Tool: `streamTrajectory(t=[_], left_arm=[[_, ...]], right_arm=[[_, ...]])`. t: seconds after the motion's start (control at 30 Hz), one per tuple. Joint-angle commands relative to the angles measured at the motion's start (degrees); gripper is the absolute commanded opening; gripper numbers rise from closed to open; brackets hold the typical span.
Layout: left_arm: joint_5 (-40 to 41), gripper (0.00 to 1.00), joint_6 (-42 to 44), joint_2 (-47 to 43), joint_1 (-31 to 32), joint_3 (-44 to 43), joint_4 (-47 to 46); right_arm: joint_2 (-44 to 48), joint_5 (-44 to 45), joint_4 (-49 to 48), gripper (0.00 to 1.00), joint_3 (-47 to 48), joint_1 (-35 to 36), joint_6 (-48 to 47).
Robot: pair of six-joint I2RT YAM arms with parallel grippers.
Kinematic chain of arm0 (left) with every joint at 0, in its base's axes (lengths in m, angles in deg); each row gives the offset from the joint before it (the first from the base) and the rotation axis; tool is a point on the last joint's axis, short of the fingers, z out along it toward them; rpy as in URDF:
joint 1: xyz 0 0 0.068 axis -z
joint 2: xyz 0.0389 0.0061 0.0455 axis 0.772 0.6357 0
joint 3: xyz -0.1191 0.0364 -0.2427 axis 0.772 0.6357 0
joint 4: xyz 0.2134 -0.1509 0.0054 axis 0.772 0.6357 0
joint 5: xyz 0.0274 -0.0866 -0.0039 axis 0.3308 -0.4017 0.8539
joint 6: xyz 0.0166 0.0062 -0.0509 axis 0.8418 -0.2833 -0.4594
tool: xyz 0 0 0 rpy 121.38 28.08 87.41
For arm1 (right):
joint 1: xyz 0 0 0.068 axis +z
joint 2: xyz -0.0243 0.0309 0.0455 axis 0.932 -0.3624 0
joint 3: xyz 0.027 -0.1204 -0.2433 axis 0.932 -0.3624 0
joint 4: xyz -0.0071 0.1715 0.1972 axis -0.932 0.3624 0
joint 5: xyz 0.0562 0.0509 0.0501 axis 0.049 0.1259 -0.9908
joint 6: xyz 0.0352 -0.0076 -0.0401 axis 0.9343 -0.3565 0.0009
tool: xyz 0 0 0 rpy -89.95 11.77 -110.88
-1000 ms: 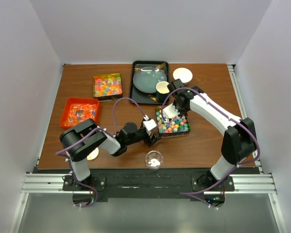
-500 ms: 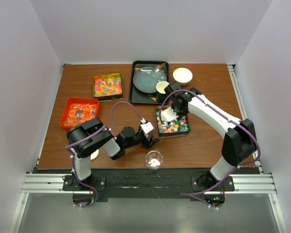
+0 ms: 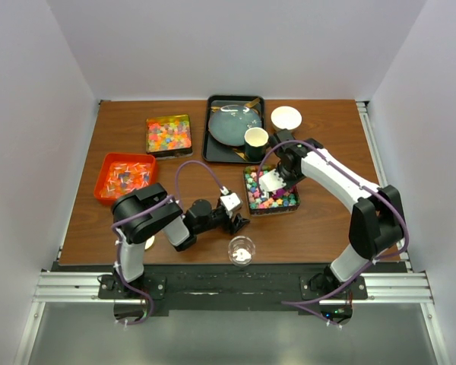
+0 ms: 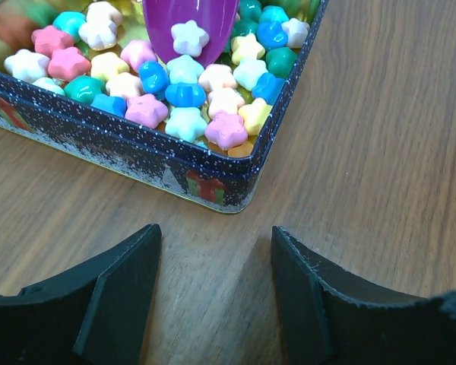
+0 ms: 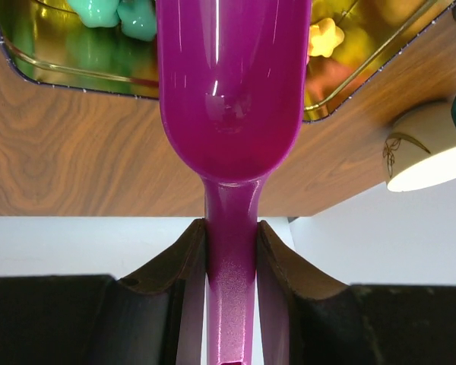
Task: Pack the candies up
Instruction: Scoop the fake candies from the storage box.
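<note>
A dark tin (image 3: 291,204) right of the table's middle holds pastel star candies (image 3: 270,199). In the left wrist view the candies (image 4: 186,95) fill the tin's near corner (image 4: 213,186). My right gripper (image 3: 273,182) hangs over the tin, shut on the handle of the purple scoop (image 5: 228,99). The scoop bowl (image 4: 190,26) holds one white star candy (image 4: 188,36). In the right wrist view my right gripper (image 5: 232,251) clamps the handle, with teal candies (image 5: 114,14) beyond the bowl. My left gripper (image 3: 239,220) is open and empty, low over the wood by the tin; its fingers (image 4: 129,281) stand apart.
A clear round jar (image 3: 242,251) stands near the front edge. A red tray of wrapped pieces (image 3: 125,176) and a square tin of gummies (image 3: 169,134) sit at the left. A black tray with a plate (image 3: 234,124), a cup (image 3: 255,139) and a white bowl (image 3: 286,117) are behind.
My right gripper has shifted the scoop a little nearer inside the tin. My left gripper has drawn back slightly toward the front edge.
</note>
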Motion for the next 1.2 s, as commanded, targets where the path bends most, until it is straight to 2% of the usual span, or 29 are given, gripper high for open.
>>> streamTrajectory(t=[0.0,0.13,0.57,0.93,1.17], left_arm=[[-0.1,0.64,-0.4,0.3,0.2,-0.7,-7.6],[0.1,0.64,-1.1,0.7,0.1,-0.9,-7.3],[3.8,0.62,-4.0,2.6,0.3,-3.4,-6.6],[4.3,0.61,-3.9,4.5,-0.2,-6.3,-5.7],[3.3,0.63,-1.7,2.5,-2.1,-6.4,-3.1]], right_arm=[[-1.0,0.1,0.5,0.00,0.4,1.2,0.1],[-2.5,0.2,0.7,0.00,2.0,3.2,1.8],[-4.4,-3.0,-0.3,0.00,-1.2,7.8,8.2],[-10.3,-17.6,2.1,0.00,3.8,6.4,23.0],[-8.1,-24.3,-2.6,0.00,-0.6,3.1,24.2]])
